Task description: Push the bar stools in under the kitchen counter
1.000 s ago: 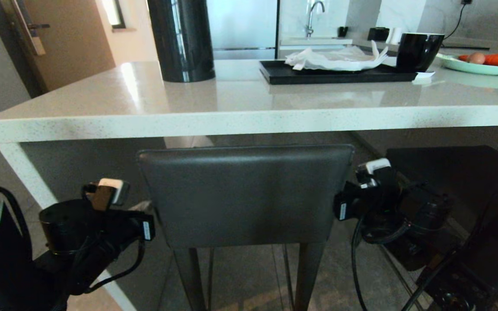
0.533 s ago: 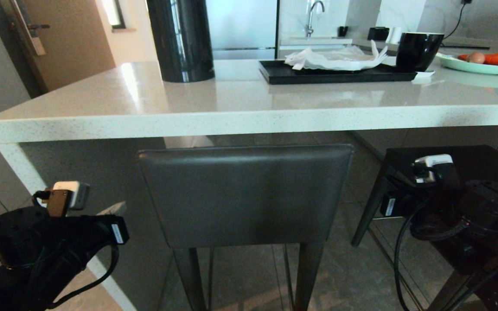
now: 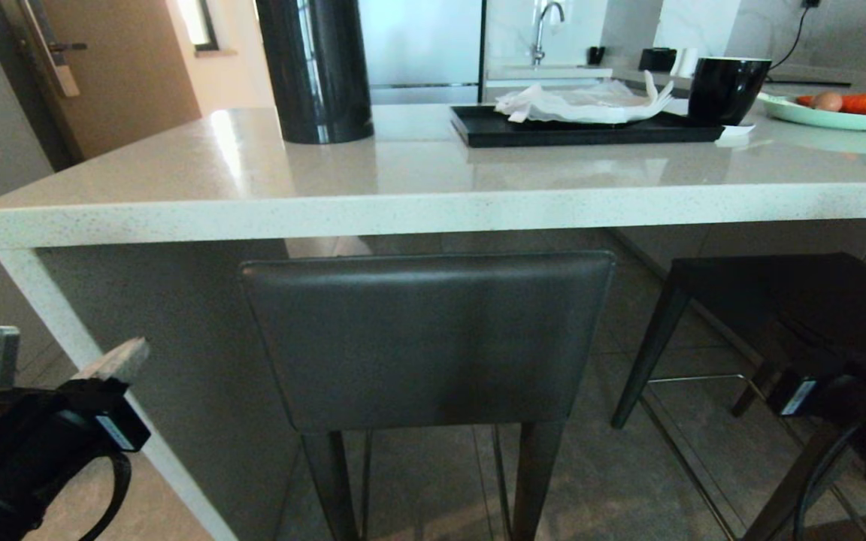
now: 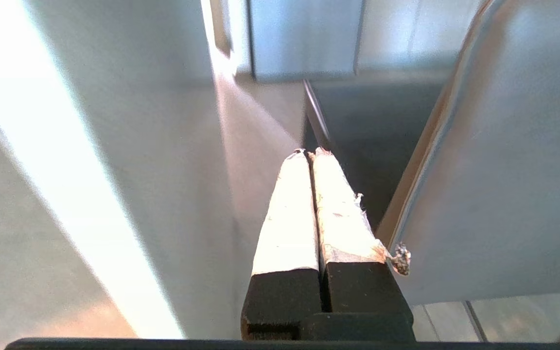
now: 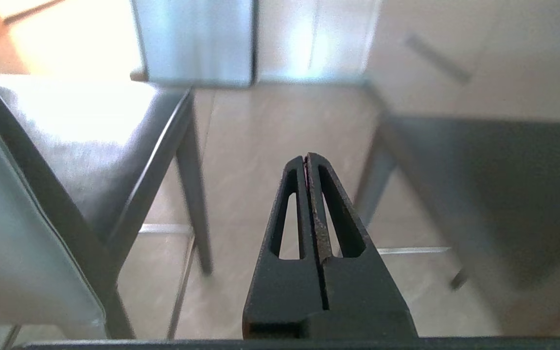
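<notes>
left gripper (image 4: 309, 153) | clenched empty, sitting lower left beside stool (image 3: 425, 338) | right gripper (image 5: 306, 158) | clenched empty, sitting lower right | counter (image 3: 433, 210) above

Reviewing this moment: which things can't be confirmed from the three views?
- Near bar stool: in the head view its backrest hides the seat, so how far it sits under the kitchen counter is unclear.
- Second bar stool: cut off by the head view's right edge and partly behind the right arm.
- Right gripper: hard to make out in the head view; only its wrist view clearly shows it shut.
</notes>
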Robot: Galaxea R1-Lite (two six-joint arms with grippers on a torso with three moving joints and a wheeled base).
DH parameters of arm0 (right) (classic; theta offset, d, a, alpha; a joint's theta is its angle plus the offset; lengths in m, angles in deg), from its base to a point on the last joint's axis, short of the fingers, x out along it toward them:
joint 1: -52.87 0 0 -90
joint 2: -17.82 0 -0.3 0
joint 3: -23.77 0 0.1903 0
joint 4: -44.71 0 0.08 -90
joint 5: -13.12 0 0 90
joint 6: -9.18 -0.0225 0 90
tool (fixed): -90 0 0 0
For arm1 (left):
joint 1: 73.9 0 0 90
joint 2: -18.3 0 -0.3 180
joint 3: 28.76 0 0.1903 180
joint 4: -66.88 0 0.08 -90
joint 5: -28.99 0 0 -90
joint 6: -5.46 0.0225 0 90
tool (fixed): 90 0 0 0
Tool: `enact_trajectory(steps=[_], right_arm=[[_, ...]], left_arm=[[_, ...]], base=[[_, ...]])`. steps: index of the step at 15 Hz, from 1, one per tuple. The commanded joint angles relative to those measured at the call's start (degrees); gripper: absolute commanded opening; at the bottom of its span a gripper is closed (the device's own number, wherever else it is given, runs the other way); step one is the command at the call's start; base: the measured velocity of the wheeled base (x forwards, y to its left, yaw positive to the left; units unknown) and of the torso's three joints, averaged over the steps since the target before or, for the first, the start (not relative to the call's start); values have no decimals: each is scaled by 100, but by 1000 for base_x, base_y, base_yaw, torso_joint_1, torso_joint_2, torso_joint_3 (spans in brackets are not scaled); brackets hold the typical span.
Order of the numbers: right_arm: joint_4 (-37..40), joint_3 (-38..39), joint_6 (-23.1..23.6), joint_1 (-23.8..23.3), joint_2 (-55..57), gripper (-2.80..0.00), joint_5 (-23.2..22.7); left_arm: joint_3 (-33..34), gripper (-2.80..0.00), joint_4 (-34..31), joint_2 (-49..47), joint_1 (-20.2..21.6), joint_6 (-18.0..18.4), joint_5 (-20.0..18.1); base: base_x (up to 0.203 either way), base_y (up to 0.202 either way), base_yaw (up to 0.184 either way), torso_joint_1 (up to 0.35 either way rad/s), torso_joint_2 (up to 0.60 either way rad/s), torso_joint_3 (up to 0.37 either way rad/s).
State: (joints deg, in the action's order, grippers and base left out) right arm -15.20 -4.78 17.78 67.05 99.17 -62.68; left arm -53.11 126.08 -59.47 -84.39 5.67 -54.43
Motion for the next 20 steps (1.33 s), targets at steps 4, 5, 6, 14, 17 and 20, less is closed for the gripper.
enact_trajectory(steps=[4, 5, 6, 14, 17, 20], right_arm=[[1767, -164, 305, -362, -2701, -280, 66], [2498, -345, 333, -472, -3267, -280, 71], [3159, -515, 351, -629, -3748, -280, 68], [7259, -1004, 446, -1367, -7252, -280, -105], [7713, -711, 533, -1441, -7786, -280, -436], [7634, 174, 655, -1440, -8135, -280, -883]], left_arm=[[-572, -280, -2667, 3017, 93, 160, 379], [-865, -280, -3637, 3572, 170, 160, 453], [-1088, -280, -4305, 3986, 338, 147, 501], [-721, -280, -6156, 6938, 1047, 321, 396], [-222, -280, -7034, 7785, 1053, 437, 58], [87, -280, -7191, 7752, 1050, 378, -751]], base=[[0, 0, 0, 0, 0, 0], [0, 0, 0, 0, 0, 0], [0, 0, 0, 0, 0, 0], [0, 0, 0, 0, 0, 0], [0, 0, 0, 0, 0, 0], [0, 0, 0, 0, 0, 0]])
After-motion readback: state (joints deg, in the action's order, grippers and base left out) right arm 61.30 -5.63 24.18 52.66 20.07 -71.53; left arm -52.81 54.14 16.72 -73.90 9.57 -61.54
